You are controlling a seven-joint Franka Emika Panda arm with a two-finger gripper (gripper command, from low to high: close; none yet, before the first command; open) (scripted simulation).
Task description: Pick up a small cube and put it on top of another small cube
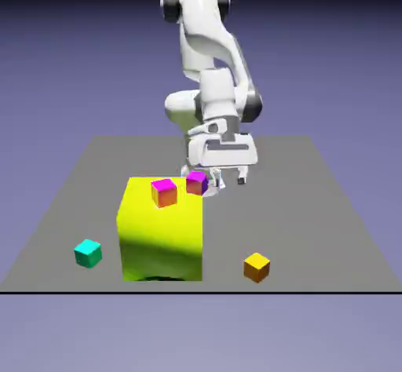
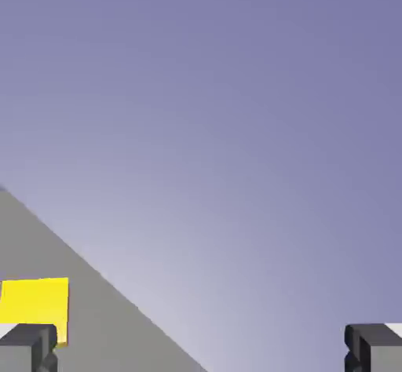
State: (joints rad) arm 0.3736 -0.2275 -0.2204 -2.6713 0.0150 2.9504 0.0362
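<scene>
Four small cubes and one big yellow block [image 1: 162, 237] sit on the grey table [image 1: 314, 206]. Taking the big yellow block as the landmark: the small cube with orange sides and a yellow top [image 1: 257, 267] lies on the table to the block's right in the exterior view, near the block's front lower corner but clearly apart from it. A teal cube [image 1: 88, 253] lies on the table on the block's other side, to the exterior view's left, also apart from it. A magenta-topped orange cube [image 1: 164, 192] rests on the block's top face, near the far edge. A second cube with a magenta top and purple side [image 1: 196, 183] sits on the block's top face, at its far right corner.

The gripper [image 1: 228, 179] hangs beyond the block's far right corner, just beside the purple-sided cube, with its fingers spread wide and nothing between them. In the hand view the two grey fingertips [image 2: 30, 347] stand at opposite bottom corners with only backdrop and table between them, and a yellow patch [image 2: 34, 308] shows next to the left one.

The orange and yellow cube is well apart from the gripper, nearer the table's front edge, untouched.
</scene>
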